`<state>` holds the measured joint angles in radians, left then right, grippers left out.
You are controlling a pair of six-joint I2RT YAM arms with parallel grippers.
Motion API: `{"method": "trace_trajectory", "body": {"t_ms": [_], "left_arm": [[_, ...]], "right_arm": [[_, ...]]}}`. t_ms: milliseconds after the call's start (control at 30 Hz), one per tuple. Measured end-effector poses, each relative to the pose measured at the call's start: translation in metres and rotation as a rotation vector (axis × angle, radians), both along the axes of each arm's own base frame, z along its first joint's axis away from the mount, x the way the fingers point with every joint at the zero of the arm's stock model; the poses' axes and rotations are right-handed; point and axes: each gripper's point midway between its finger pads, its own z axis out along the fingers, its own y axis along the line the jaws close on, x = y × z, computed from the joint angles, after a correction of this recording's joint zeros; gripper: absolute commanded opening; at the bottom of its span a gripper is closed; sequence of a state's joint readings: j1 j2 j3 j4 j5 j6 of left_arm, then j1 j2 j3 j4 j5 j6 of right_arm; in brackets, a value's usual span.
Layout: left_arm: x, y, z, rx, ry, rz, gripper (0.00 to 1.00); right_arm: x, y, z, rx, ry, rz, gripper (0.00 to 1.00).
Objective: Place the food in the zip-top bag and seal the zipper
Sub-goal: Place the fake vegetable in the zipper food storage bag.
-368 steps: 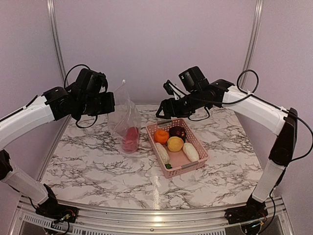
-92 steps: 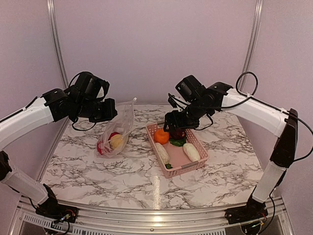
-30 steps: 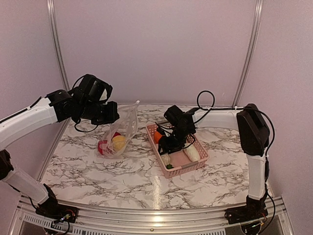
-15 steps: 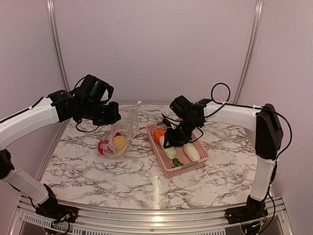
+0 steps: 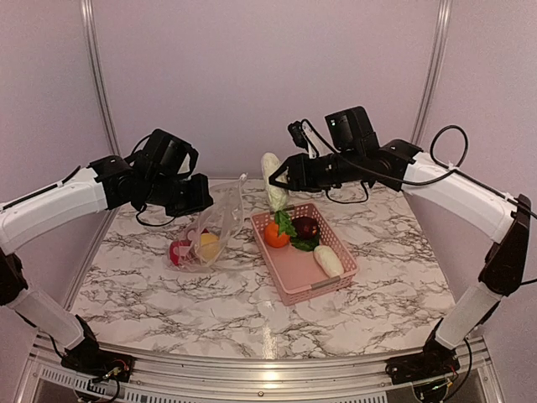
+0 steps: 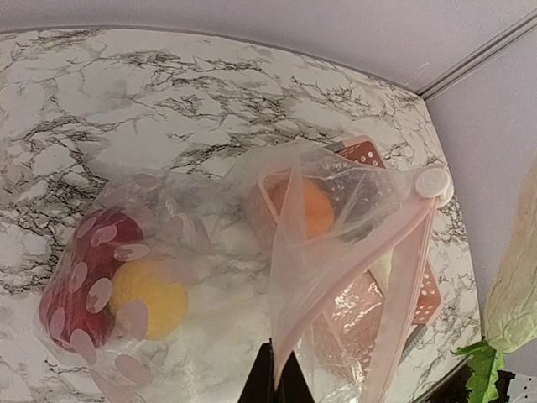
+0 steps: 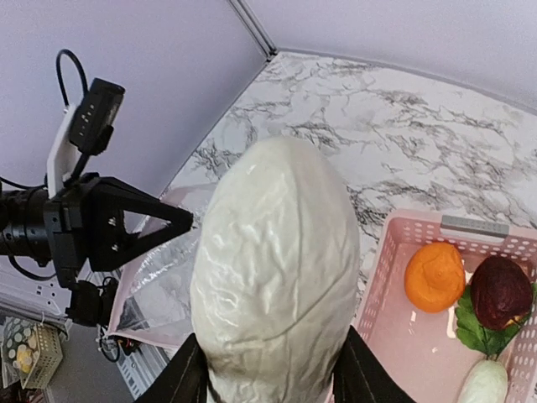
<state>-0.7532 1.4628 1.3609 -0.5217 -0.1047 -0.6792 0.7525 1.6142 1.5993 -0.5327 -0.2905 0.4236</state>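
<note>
**Top view, with both wrist views.** I read the toy cabbage point(image 5: 271, 180), pale whitish-green with a green leaf at its lower end, as lifted clear of the table. It hangs over the far-left corner of the pink basket point(image 5: 317, 291), at about eleven o'clock of the basket's centre.

The right gripper point(image 7: 268, 369) is clamped on the cabbage. Its fingers point(image 7: 191, 369) press the two sides of the wrinkled body, and the jaws stand partly apart around it.

The zip-top bag point(image 5: 216, 225) lies at about eight o'clock of the cabbage and at nine o'clock of the basket, just beside the basket's left wall. The bag's bottom rests on the marble table point(image 5: 168, 294). One edge of its mouth is drawn upward by the left gripper point(image 6: 273, 378), whose jaws are fully closed, pinching the clear film.

In the left wrist view the zipper point(image 6: 403, 269) shows as a pale strip. It runs from a white round tab at three o'clock down toward five o'clock.

A long red item point(image 6: 80, 277) and a yellow ball point(image 6: 149, 295) lie touching inside the bag, at its end away from the basket.

In the basket remain an orange ball point(image 5: 275, 235), a dark purple ball point(image 5: 305, 227) with green leaves, and a pale elongated vegetable point(image 5: 328, 261). The raised film of the bag stands between the left gripper and the cabbage.
</note>
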Motion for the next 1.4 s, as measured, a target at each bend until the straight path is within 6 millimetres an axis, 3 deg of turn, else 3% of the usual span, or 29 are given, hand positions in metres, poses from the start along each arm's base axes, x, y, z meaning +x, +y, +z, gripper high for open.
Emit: {"method": "trace_trajectory", "body": {"t_ms": [233,400,533,767,900,1200,1400], "left_arm": [[0.003,-0.007,0.0,-0.053,0.019,0.019,0.0],[0.005,-0.011,0.004,-0.112,0.037,0.04,0.0],[0.006,-0.012,0.007,-0.148,0.053,0.061,0.0],[0.005,-0.008,0.022,-0.209,0.049,0.094,0.0],[0.005,-0.001,0.034,-0.242,0.037,0.117,0.0],[0.003,0.009,0.035,-0.303,0.04,0.164,0.0],[0.006,0.013,0.031,-0.323,0.047,0.191,0.0]], "right_arm": [[-0.02,0.052,0.053,0.2,-0.16,0.099,0.27],[-0.033,0.082,0.068,0.286,-0.23,0.155,0.26],[-0.029,0.095,0.072,0.329,-0.277,0.144,0.25],[-0.008,0.108,0.065,0.372,-0.336,0.092,0.27],[-0.003,0.121,0.039,0.342,-0.31,0.097,0.39],[-0.008,0.125,0.027,0.297,-0.312,0.118,0.67],[-0.006,0.123,0.019,0.261,-0.306,0.108,0.71]]}}
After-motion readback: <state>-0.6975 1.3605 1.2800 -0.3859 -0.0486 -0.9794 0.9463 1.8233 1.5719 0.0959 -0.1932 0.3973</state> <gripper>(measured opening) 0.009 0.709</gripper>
